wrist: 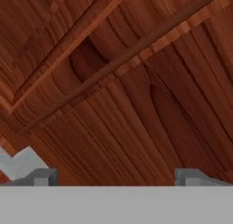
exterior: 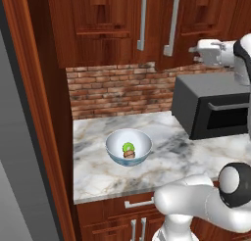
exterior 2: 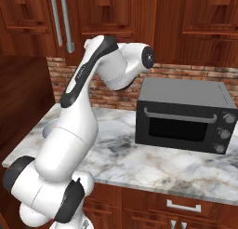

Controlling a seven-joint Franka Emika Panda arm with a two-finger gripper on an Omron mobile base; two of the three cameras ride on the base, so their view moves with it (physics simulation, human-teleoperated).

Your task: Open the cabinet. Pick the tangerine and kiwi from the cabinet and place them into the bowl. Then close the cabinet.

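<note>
Left base view: bowl (exterior: 128,148) holds kiwi (exterior: 128,147) and tangerine (exterior: 129,155).

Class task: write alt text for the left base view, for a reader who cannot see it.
A bowl holding a kiwi and a tangerine sits on a marble counter below a partly open wooden cabinet. A black microwave stands to the right, and the white arm's open claw is up by the right cabinet door.

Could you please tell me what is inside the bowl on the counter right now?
Inside the bowl sit the lime-green kiwi and, just in front of it, the duller orange-brown tangerine, touching each other. The bowl's near wall hides whatever lies below them.
</note>
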